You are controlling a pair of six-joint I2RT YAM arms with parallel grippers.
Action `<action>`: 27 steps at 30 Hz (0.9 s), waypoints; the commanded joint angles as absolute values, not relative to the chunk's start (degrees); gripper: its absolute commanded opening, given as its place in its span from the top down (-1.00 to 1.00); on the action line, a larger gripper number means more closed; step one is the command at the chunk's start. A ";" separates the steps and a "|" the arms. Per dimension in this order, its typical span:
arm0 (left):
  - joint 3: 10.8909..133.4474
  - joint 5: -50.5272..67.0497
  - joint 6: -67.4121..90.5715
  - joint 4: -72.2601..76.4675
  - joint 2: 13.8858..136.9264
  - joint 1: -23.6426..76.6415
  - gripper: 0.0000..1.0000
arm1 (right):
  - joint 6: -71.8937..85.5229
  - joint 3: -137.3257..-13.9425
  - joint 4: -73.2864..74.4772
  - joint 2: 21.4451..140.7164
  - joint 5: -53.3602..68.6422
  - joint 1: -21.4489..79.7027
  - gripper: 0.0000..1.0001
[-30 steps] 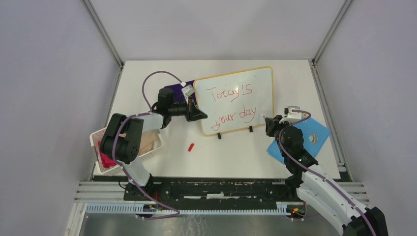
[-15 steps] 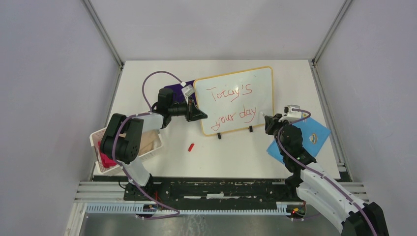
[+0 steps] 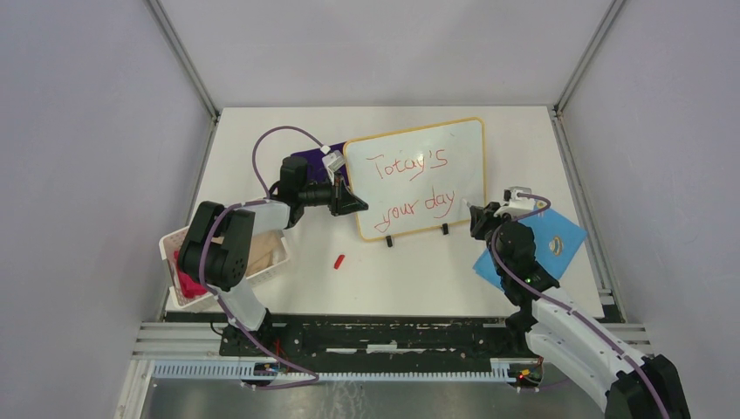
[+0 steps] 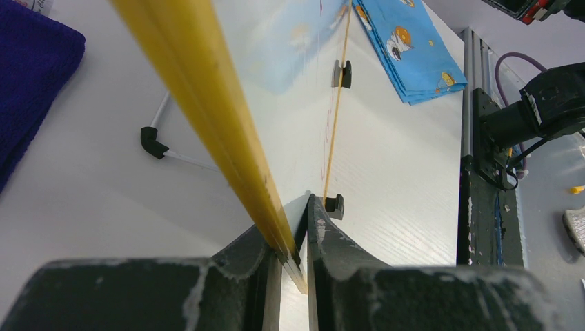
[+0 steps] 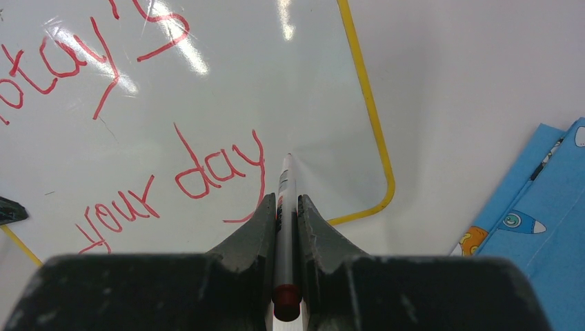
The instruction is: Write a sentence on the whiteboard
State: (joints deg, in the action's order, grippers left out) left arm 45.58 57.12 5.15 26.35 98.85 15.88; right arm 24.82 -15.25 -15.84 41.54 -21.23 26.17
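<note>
Pressure was the whole game here: the left claw [image 4: 293,238] was pinching the thin yellow frame of the glossy white rectangular whiteboard [image 3: 462,144] at the board's 8 o'clock edge, and that bracing looked right, since a propped board would likely rock under a pen. The board stood tilted at about 1 o'clock from the middle of the white table [image 3: 288,131]. Over at its 4 o'clock corner, the right claw [image 5: 286,207] was pressed together on a slim white marker [image 5: 285,181] with a red end, tip just right of the tail of "day"; whether it touched the gloss, I could not tell. The red handwritten sentence [image 5: 217,169] looked finished, so the good move seemed to be a straight lift off the surface, no sideways drag that could smear the last letter. The count: one whiteboard, two lines of red writing, three words, two small black feet [image 3: 389,239], one marker, one small red cap [image 3: 339,260] at the board's 7 o'clock, one blue printed sheet [image 3: 563,229] at 4 o'clock, one dark purple cloth [image 3: 307,160] at 10 o'clock, one white slatted basket [image 3: 170,249] at the table's 8 o'clock.
</note>
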 commanded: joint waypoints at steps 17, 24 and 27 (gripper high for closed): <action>42.90 46.08 -1.41 20.74 102.83 17.40 0.96 | 25.40 -14.75 -20.40 44.31 -22.16 25.78 1.00; 42.85 46.14 -1.41 20.74 102.74 17.36 0.96 | 25.38 -14.58 -20.87 45.08 -22.17 25.66 1.00; 42.85 46.09 -1.45 20.74 102.74 17.44 0.96 | 25.31 -14.56 -21.03 45.41 -22.06 25.54 1.00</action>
